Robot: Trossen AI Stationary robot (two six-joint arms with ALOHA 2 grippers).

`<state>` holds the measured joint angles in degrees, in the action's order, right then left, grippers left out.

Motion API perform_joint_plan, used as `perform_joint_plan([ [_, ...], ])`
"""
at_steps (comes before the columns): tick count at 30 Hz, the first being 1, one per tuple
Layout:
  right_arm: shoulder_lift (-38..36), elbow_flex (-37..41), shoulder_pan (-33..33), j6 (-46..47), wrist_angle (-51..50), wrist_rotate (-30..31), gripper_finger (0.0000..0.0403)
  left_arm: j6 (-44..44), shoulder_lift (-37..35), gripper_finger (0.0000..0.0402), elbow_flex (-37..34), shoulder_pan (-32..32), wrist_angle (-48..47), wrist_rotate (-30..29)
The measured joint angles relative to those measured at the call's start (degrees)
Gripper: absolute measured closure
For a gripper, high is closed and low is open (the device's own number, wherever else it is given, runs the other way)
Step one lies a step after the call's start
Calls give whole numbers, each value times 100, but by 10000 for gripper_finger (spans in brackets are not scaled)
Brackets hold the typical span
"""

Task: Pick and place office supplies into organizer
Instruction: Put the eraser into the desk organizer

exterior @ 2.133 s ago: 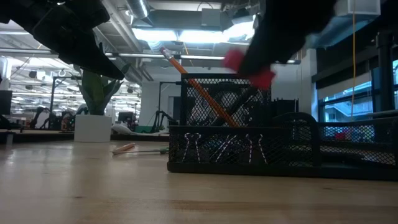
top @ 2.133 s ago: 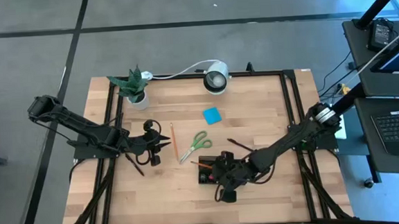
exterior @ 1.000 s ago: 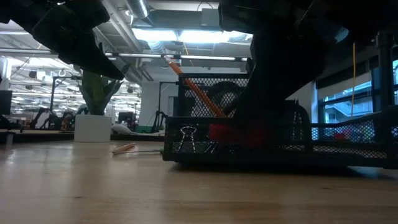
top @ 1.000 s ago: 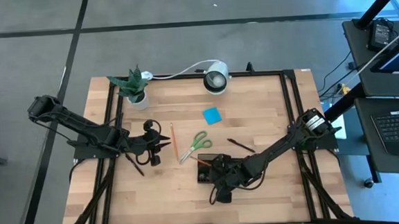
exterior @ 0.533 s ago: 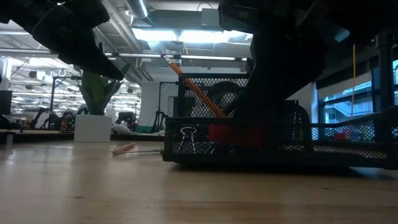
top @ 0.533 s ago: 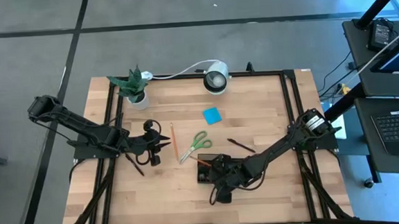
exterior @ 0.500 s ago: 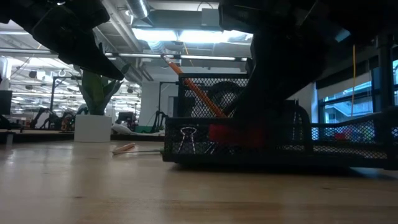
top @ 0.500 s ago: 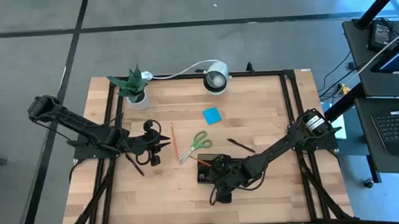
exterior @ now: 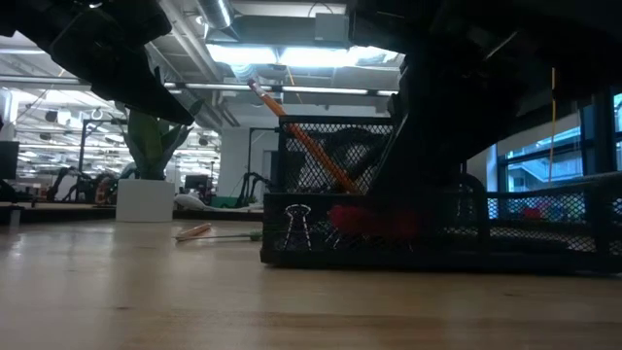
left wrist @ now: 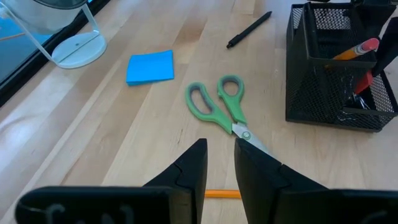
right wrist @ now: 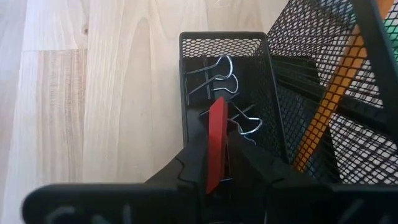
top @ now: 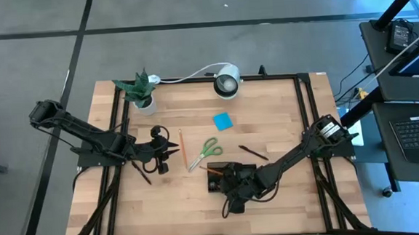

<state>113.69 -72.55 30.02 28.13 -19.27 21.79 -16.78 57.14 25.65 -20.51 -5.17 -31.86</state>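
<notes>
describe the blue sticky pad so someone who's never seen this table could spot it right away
Start at the white lamp on the table's far edge, seen from above. Just in front of it, toward the table's middle, lies the sticky pad, flat on the wood. It sits apart from the green scissors and is the only blue, square thing there.

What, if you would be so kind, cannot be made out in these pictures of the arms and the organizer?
- High view: the organizer is mostly covered by the right gripper; its contents cannot be told.
- Low view: dark arms overhead hide both grippers.
- Right wrist view: the red piece's lower end is cut off behind the fingers.
- Left wrist view: the loose orange pencil is largely hidden by the left gripper.
</notes>
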Motion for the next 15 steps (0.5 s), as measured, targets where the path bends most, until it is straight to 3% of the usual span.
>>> perform_joint_plan([
  [15, 0, 2, -7, 71, -112, 102, 333, -46, 0, 327, -2, -1, 0, 0],
])
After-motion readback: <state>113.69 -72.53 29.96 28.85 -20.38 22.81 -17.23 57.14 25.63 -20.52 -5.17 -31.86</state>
